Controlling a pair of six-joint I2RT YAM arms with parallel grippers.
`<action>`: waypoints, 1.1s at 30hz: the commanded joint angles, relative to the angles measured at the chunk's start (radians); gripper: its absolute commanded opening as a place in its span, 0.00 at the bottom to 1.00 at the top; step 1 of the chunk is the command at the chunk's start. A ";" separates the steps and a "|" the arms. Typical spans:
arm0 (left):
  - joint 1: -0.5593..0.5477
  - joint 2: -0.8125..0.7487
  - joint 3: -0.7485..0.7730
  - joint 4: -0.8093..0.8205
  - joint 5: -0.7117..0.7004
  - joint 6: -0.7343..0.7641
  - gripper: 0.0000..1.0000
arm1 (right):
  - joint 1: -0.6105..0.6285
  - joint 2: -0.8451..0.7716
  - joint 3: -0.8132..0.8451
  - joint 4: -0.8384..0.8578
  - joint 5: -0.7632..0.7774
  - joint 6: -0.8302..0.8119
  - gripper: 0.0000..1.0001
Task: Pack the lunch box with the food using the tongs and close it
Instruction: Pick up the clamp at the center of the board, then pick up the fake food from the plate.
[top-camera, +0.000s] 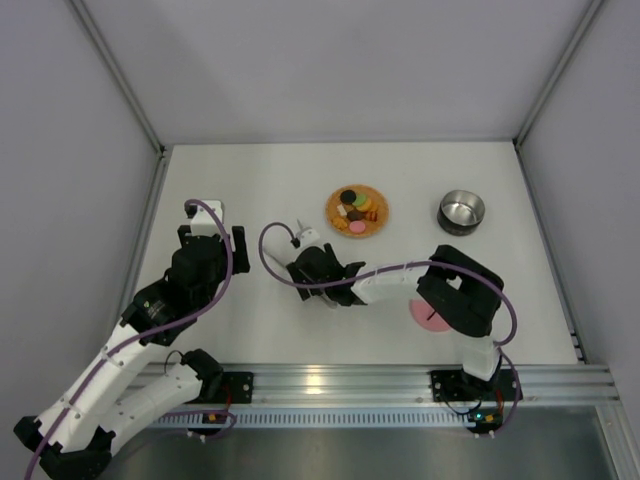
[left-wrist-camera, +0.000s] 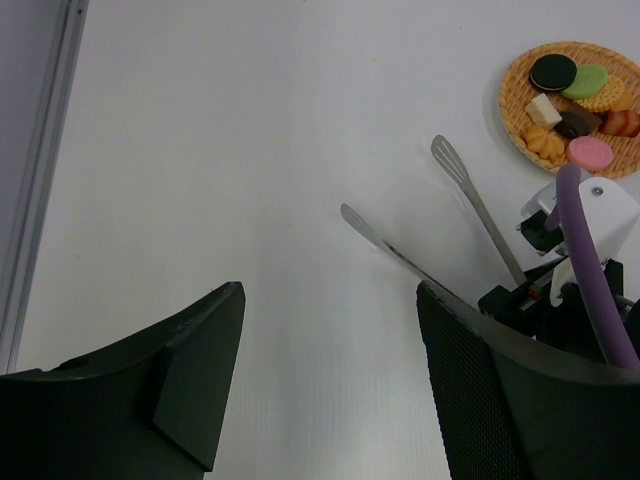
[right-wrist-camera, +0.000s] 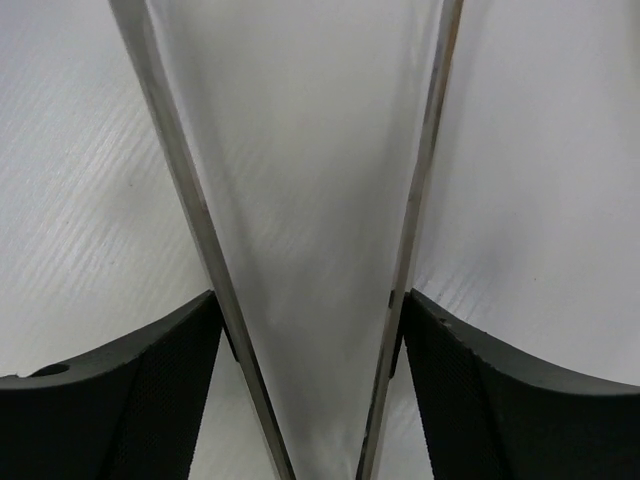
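The silver tongs (right-wrist-camera: 183, 180) lie on the white table, their two arms spreading away from me in a V. My right gripper (right-wrist-camera: 310, 300) straddles them, one black finger pressed on the outside of each arm. In the left wrist view the tongs (left-wrist-camera: 480, 210) stick out of the right gripper toward the middle of the picture. The food (top-camera: 356, 209) sits on a round orange mat (left-wrist-camera: 510, 92). At the far right stands the steel lunch box (top-camera: 462, 211), with nothing in it. My left gripper (left-wrist-camera: 330, 300) hovers open over bare table, left of the tongs.
A pink disc lid (top-camera: 428, 314) lies partly under the right arm's elbow near the front rail. Grey walls close the table on the left, back and right. A purple cable (left-wrist-camera: 585, 260) loops over the right wrist.
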 joint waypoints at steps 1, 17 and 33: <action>0.000 0.000 -0.007 0.036 0.002 -0.001 0.75 | 0.008 0.010 -0.042 -0.093 0.002 0.035 0.69; 0.000 0.000 -0.005 0.036 0.001 0.000 0.75 | -0.003 -0.393 0.030 -0.365 0.185 0.046 0.46; 0.000 0.002 -0.005 0.034 0.002 0.000 0.75 | -0.145 -0.581 0.019 -0.494 0.182 0.068 0.36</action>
